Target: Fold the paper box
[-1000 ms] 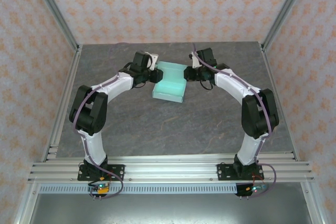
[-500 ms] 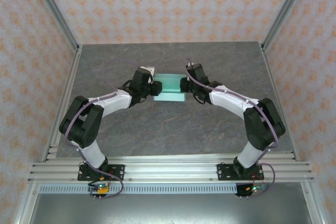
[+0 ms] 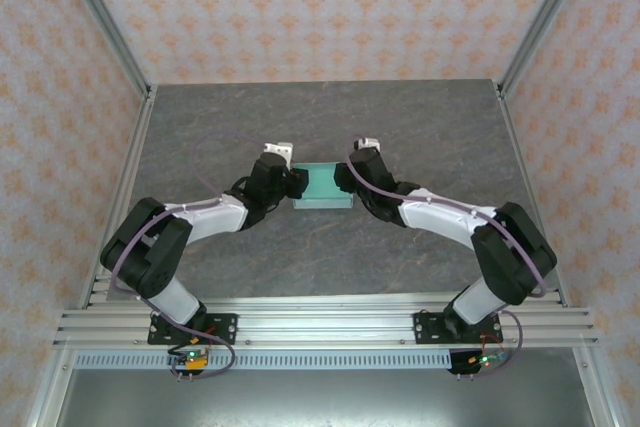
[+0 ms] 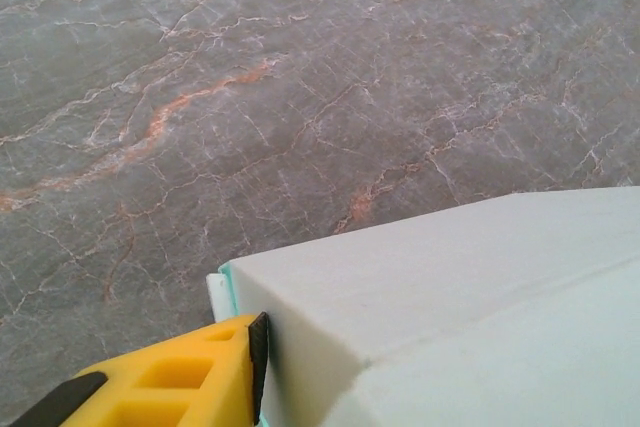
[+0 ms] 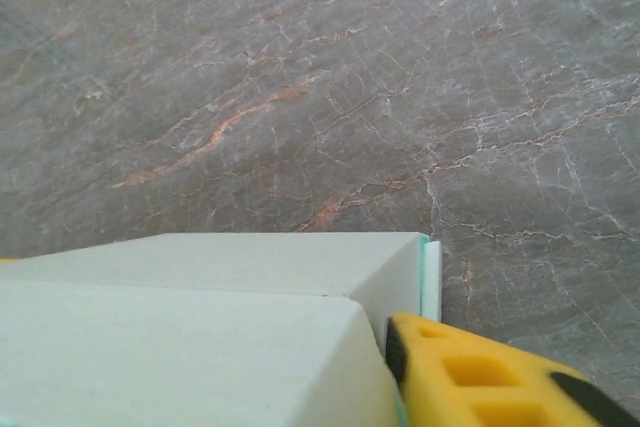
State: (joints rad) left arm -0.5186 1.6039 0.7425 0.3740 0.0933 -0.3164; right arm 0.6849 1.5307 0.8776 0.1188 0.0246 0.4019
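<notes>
In the middle of the desk (image 3: 420, 127), a paper box (image 3: 325, 188) is braced from both ends.
The mint-green box lies flat between the left gripper (image 3: 294, 186) and right gripper (image 3: 344, 179), a yellow finger (image 4: 180, 382) touching each end wall, seemingly to square it; clamped or merely pressing, I cannot tell.

Top cam: fixed high behind the arm bases (image 3: 190, 327), looks down & fwd over the whole table (image 3: 430, 127). L & R wrist cams: v. low, close-up, facing across the table from opposite ends of the paper box (image 3: 325, 188), which all 3 views share.
</notes>
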